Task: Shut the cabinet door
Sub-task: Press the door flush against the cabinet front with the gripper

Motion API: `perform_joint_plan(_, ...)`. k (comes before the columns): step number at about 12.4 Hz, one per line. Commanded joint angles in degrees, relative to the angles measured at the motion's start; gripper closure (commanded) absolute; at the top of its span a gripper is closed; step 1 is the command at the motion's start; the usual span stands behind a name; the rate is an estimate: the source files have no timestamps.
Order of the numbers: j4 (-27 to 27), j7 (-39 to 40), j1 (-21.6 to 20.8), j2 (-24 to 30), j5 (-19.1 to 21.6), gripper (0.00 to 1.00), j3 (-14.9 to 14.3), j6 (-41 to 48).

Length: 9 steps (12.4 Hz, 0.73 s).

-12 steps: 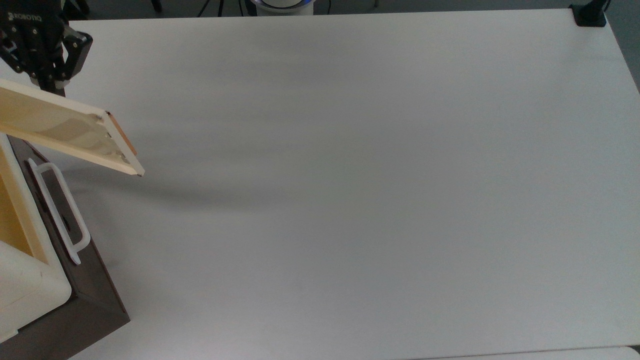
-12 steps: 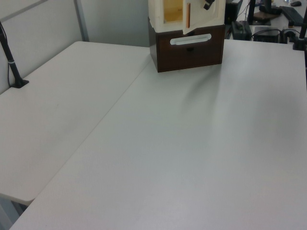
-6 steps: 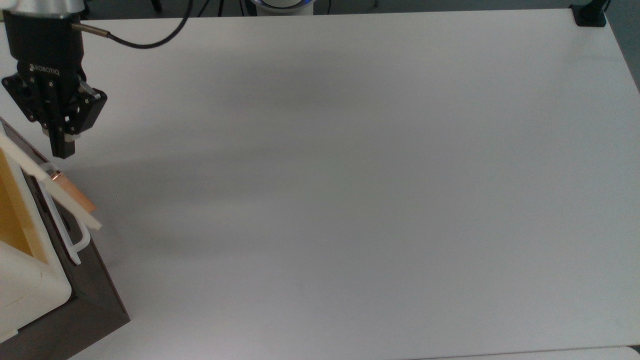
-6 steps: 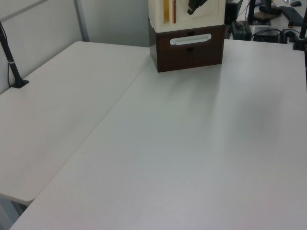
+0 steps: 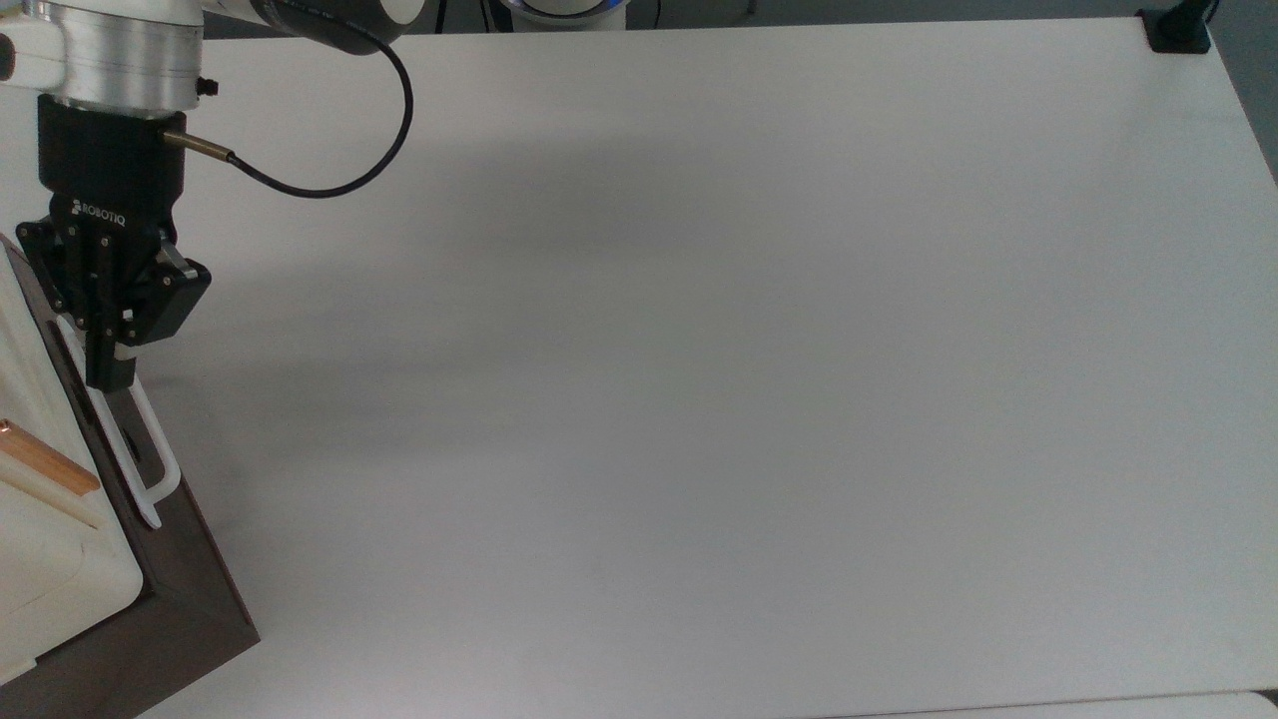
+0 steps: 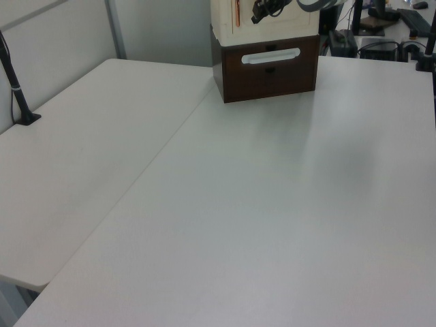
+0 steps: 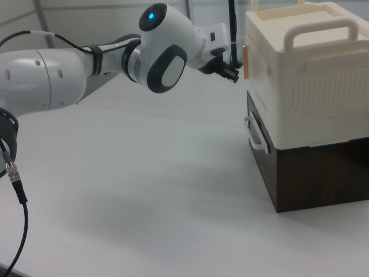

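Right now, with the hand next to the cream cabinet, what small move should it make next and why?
Probably back the hand straight away from the cabinet. The cabinet door looks flush with the cream front in the left view, its orange-brown handle lying along the face, so nothing seems left to push. The hand sits just off the front, above the white loop handle of the dark drawer below.

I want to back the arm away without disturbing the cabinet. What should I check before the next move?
1. The cabinet door lies flush with the cabinet front, with no gap in the left view: ok.
2. The tool is out of contact with the orange handle. In the right view they sit very close: cannot tell.
3. The tool is clear of the white loop handle. In the right view it is well above the loop: ok.
4. The cable hangs away from the cabinet and is not snagged: ok.
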<state>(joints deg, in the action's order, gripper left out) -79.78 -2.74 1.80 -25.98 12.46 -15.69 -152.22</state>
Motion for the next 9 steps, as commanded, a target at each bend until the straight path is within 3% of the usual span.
perform_joint_plan(1, 0.2, -3.7, 0.2, -1.1, -0.9, 0.9, -0.7, -4.8)
perform_joint_plan(9, 1.2, -5.3, 3.4, -3.7, -0.5, 0.89, -0.9, -13.1)
